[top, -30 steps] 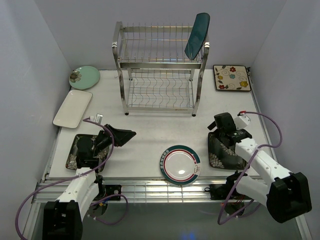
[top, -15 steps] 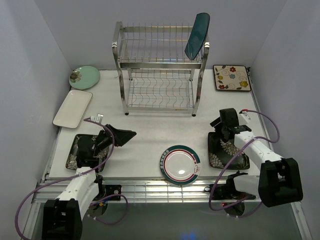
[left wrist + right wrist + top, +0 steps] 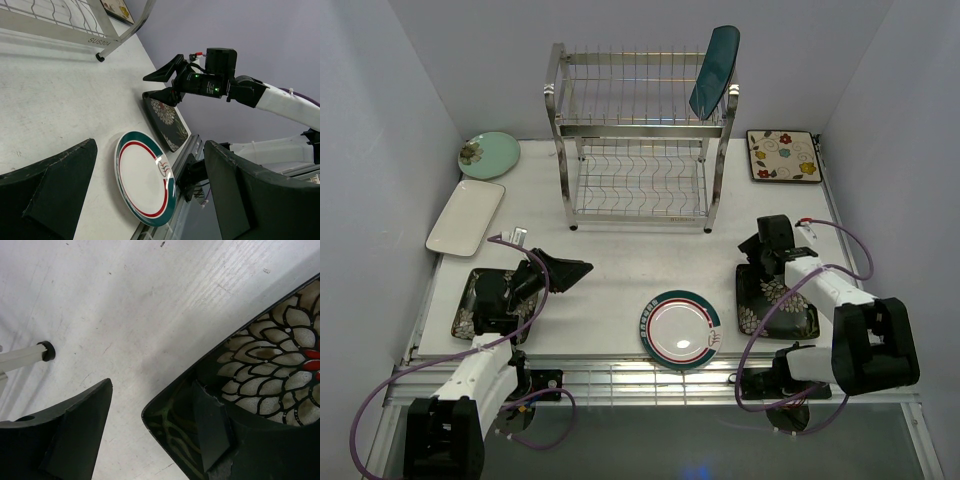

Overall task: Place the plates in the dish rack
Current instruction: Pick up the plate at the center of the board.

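Dark floral plate (image 3: 778, 305) is lying flat near the table's (image 3: 620, 255) right edge. The right gripper (image 3: 152, 390) is straddling its far-left corner, one finger inside the rim and the other just clear outside, jaws partly spread. The left gripper (image 3: 578, 270) is hovering wide open. A teal plate (image 3: 715, 70) is standing in the rack's (image 3: 640, 140) upper tier.

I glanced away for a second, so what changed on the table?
The right arm swung its elbow inward; the right gripper narrowed astride the far corner of the dark flowered plate, not clamped yet. The left gripper, the round plate and the rack stayed put.
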Controlling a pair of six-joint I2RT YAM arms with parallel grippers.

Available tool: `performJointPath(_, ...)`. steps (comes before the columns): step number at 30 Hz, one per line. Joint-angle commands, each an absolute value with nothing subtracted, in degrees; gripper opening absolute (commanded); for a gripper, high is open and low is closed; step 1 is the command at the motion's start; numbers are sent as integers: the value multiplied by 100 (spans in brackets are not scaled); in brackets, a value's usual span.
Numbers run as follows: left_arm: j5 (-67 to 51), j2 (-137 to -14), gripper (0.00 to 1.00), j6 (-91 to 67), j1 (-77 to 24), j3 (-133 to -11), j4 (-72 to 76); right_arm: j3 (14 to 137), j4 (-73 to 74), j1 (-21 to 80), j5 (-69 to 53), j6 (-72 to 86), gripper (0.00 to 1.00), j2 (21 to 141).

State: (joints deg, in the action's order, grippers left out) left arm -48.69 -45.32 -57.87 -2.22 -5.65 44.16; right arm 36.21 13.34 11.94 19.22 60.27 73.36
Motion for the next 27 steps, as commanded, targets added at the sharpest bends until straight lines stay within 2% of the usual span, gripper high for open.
performJointPath(1,-4896,-4526,98,-5748,-246,-765,4465,3577,1020,1151,1846,6030,71,7593)
performJointPath(13,-4843,-4553,98,-5660,-246,-773,4465,3401,-482,1178,1257,5976,70,8358)
performJointPath(27,-4869,-4535,98,-5660,-246,-791,4465,4078,-879,1898,1230,6179,70,9018)
